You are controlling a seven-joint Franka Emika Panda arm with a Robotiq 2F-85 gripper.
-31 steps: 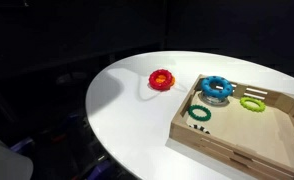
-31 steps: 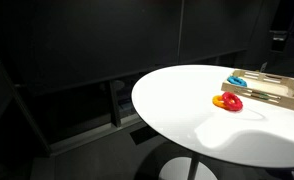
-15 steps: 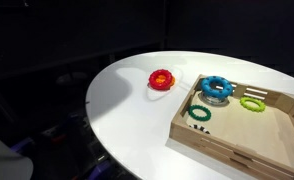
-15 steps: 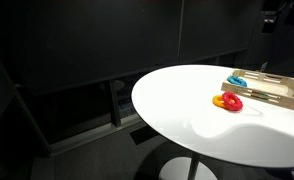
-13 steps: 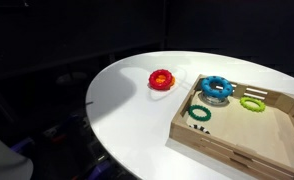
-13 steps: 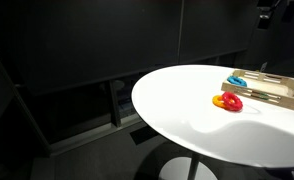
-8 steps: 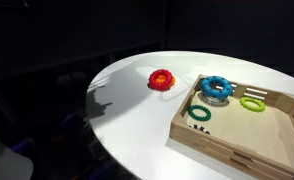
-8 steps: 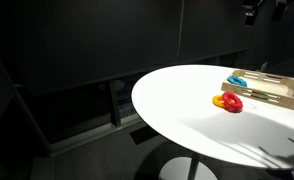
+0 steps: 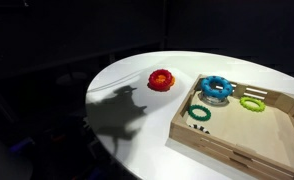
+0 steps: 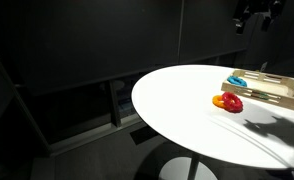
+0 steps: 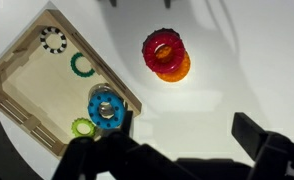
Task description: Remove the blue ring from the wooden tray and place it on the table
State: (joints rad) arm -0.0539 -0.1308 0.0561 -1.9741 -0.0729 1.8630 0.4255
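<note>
The blue ring (image 9: 216, 87) lies in the corner of the wooden tray (image 9: 249, 138) nearest the red ring (image 9: 162, 80). It also shows in the wrist view (image 11: 105, 108) and in an exterior view (image 10: 235, 80). The tray stands on the white table (image 9: 187, 58). My gripper (image 11: 187, 140) is open and empty, high above bare table beside the tray, to the right of the blue ring in the wrist view. In an exterior view it hangs dark at the top right (image 10: 255, 15), well above the tray (image 10: 274, 96).
A dark green ring (image 11: 83, 65), a lime-green ring (image 11: 82, 128) and a black-and-white ring (image 11: 53, 40) lie in the tray (image 11: 37, 88). The red ring (image 11: 165, 48) sits on an orange one on the table (image 11: 232, 60). The arm's shadow (image 9: 117, 110) falls near the table's edge.
The gripper has moved leftward along the top of an exterior view. The arm's shadow has spread onto the table near the red ring. The rings and tray have not moved.
</note>
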